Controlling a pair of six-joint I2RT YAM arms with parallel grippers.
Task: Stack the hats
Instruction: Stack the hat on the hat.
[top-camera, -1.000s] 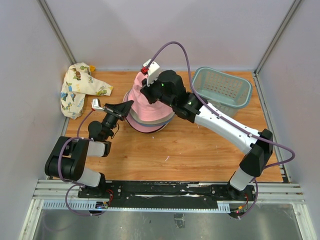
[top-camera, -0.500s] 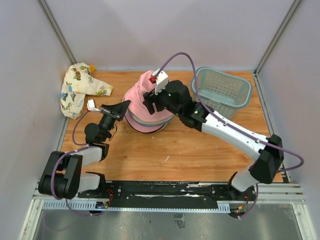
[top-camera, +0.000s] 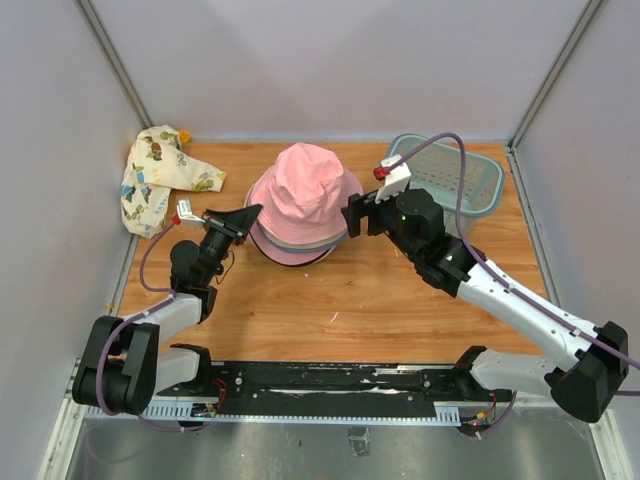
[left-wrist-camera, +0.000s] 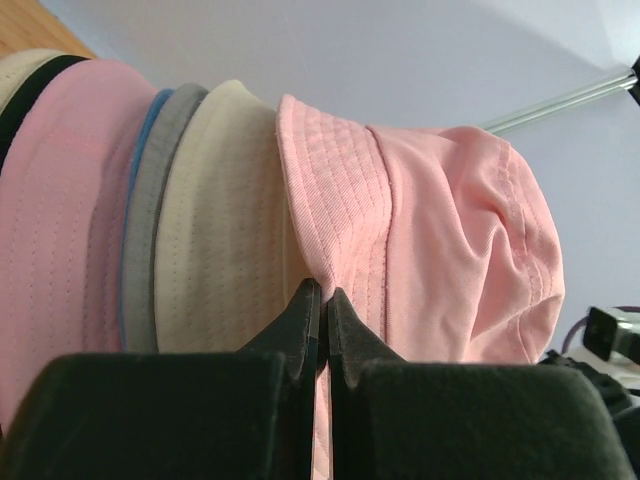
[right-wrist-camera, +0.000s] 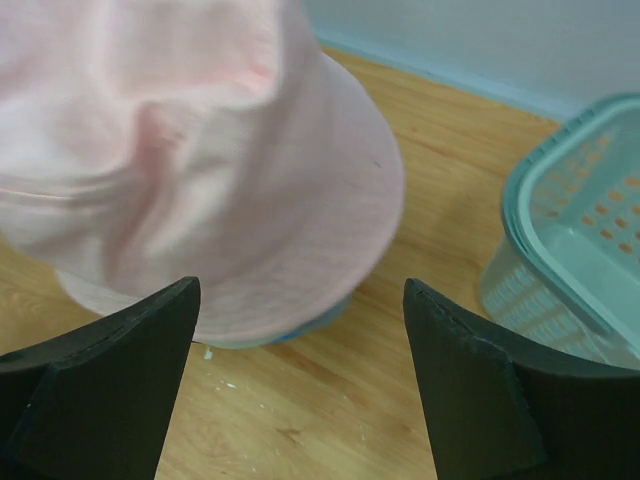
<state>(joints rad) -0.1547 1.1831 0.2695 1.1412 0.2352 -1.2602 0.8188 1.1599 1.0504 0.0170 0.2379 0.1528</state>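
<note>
Hats (top-camera: 285, 245) stacked; left pincer (left-wrist-camera: 322, 298) nips pink hat (top-camera: 305, 180).

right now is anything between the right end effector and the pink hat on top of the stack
Nothing visible does. The right end effector is open just right of the pink hat, facing it. The basket sits off to its other side, and the left end effector pinches the hat's brim from the opposite side.
</note>
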